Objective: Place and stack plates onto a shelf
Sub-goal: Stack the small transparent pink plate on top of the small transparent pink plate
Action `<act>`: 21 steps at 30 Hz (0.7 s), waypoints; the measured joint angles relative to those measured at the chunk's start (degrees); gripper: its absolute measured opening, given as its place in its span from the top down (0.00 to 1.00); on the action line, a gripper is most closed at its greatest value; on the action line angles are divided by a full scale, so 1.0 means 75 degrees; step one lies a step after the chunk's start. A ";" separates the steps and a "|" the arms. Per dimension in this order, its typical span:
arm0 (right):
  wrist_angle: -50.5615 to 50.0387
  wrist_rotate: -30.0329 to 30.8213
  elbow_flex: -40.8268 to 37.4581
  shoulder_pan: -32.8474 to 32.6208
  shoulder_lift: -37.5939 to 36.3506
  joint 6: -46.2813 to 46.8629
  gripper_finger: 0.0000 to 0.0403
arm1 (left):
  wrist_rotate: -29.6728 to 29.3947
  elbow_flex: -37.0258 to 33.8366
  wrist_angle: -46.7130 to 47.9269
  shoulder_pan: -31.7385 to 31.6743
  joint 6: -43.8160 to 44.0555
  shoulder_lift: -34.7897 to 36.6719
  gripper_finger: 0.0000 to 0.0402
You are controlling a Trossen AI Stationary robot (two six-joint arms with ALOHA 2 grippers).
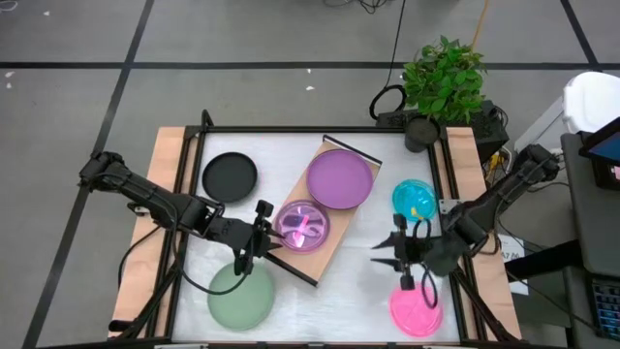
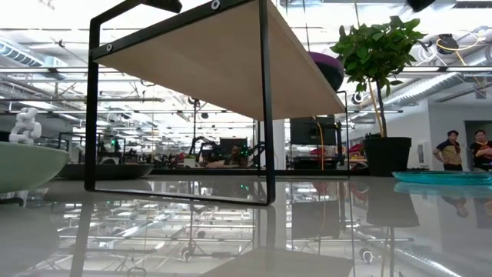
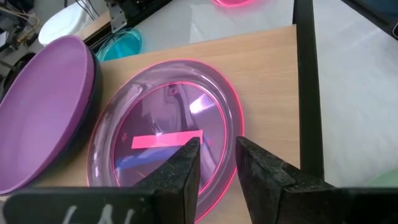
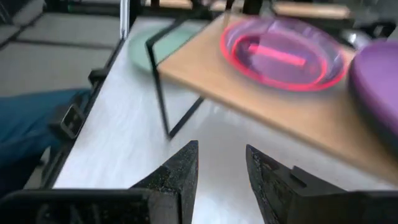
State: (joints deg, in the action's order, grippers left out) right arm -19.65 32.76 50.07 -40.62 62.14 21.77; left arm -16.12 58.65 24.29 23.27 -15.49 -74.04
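The light-wood shelf [image 1: 334, 228] stands slantwise at the table's middle. On it lie a translucent pink plate [image 1: 302, 225] [image 3: 165, 134] and a purple plate [image 1: 339, 179] stacked on a darker plate [image 3: 93, 102]. My left gripper [image 1: 263, 236] [image 3: 217, 152] hovers open over the pink plate's near rim, fingers side by side above it. My right gripper [image 1: 380, 250] [image 4: 221, 152] is open above bare table, right of the shelf. Black [image 1: 230, 176], pale green [image 1: 240, 296], cyan [image 1: 414, 199] and pink [image 1: 416, 310] plates rest flat on the table.
A potted plant [image 1: 444, 82] stands at the table's far right corner. The shelf's black rail [image 3: 308, 87] runs close beside my left fingers. A black frame [image 1: 194, 184] edges the table. People [image 2: 450, 150] stand far off in the room.
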 joint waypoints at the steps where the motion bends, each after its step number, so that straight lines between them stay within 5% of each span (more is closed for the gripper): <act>1: -0.0367 -0.0022 0.0241 -0.0095 0.0169 0.0293 0.71 | 0.0001 0.0000 -0.0002 0.0000 0.0035 0.0000 0.73; 12: -0.2645 -0.1540 0.2081 -0.0885 0.1783 0.3349 0.71 | 0.0001 0.0000 0.0260 0.0000 0.0369 0.0003 0.73; 21: -0.3273 -0.2538 0.2558 -0.1216 0.2653 0.4582 0.71 | 0.0002 0.0000 0.0400 0.0000 0.0491 0.0003 0.73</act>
State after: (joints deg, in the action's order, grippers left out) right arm -44.20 13.73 69.25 -49.74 82.04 56.13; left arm -16.11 58.65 27.29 23.27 -11.81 -74.02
